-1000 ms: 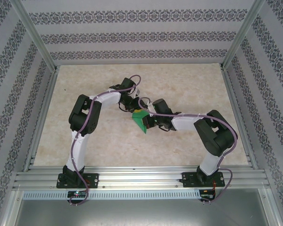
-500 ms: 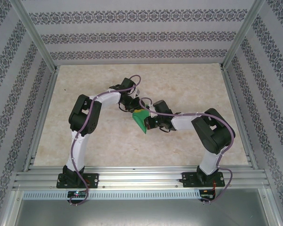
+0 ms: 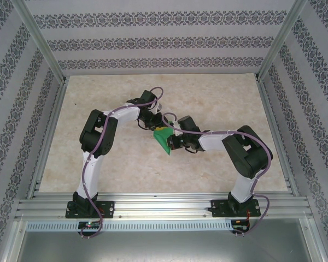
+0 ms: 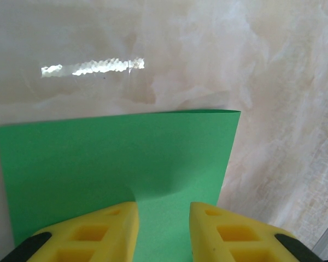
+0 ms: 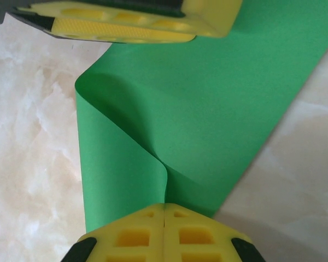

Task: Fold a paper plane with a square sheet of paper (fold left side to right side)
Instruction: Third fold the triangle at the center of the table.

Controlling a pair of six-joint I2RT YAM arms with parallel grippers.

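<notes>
The square sheet of paper [image 3: 164, 140] is bright green and lies partly folded on the marble table between both arms. My right gripper [image 5: 164, 208] is shut on a raised pleat of the sheet [image 5: 197, 109], its yellow fingers [image 5: 136, 234] pressed together on the pinched edge. In the top view it [image 3: 173, 143] sits at the sheet's right side. My left gripper [image 4: 164, 213] is open, its fingers [image 4: 98, 229] set apart on the flat green sheet [image 4: 115, 158], nothing clamped between them. From above it [image 3: 156, 127] is at the sheet's far edge. Its fingers [image 5: 115, 24] also cross the top of the right wrist view.
The beige marble tabletop [image 3: 208, 93] is bounded by aluminium rails [image 3: 164, 204] in front and patterned walls [image 3: 164, 43] on three sides. Both grippers meet near the table's middle.
The right arm's elbow has drawn slightly left and back, the gripper staying pinched on the paper. The left arm has barely moved.
</notes>
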